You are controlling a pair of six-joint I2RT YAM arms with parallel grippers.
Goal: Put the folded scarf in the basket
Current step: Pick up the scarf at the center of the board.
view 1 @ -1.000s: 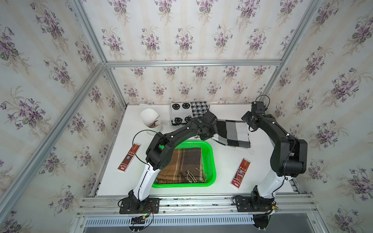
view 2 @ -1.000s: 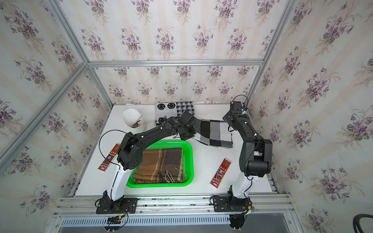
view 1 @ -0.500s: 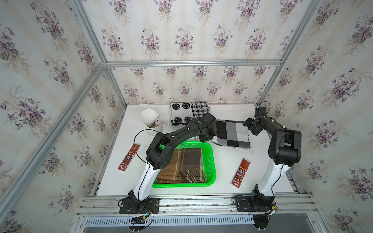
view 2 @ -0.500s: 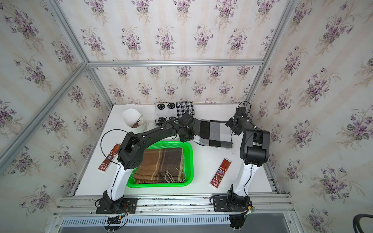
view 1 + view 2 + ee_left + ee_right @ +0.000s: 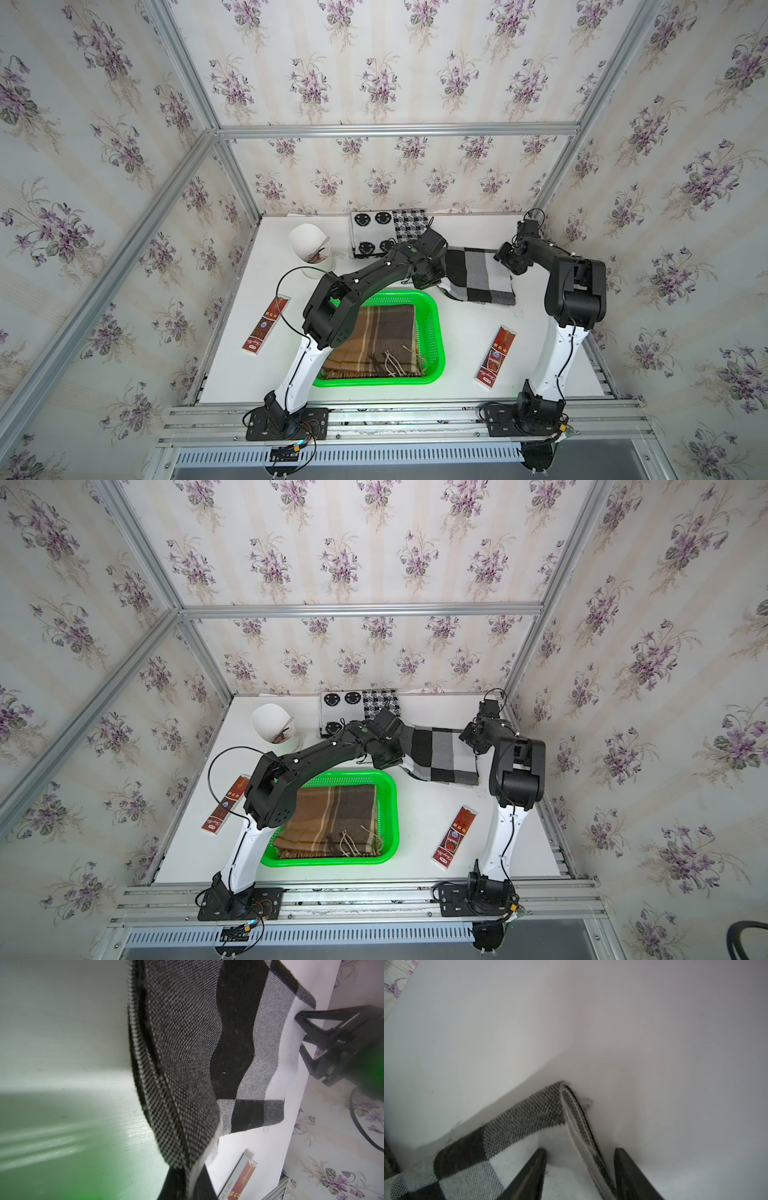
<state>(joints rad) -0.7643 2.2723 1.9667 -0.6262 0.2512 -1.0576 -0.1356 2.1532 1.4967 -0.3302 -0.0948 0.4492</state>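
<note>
The folded scarf (image 5: 478, 274) (image 5: 440, 754), checked in black, grey and white, lies on the white table behind the basket. My left gripper (image 5: 435, 279) (image 5: 187, 1184) is shut on its near left corner, which is lifted a little. My right gripper (image 5: 505, 262) (image 5: 579, 1150) is open at the scarf's far right corner (image 5: 519, 1126). One finger rests on the cloth, the other stands beside the layered edge. The green basket (image 5: 436, 328) (image 5: 392, 808) holds a brown plaid scarf (image 5: 374, 336).
A white paper cup (image 5: 309, 247) and a smiley-patterned cloth (image 5: 386, 232) stand at the back. Two red packets (image 5: 266, 324) (image 5: 495, 357) lie on either side of the basket. The papered wall is close behind the right gripper.
The right arm has come down and brought its gripper onto the scarf's far right corner, and its jaws have narrowed. The left gripper still holds its corner in place.
</note>
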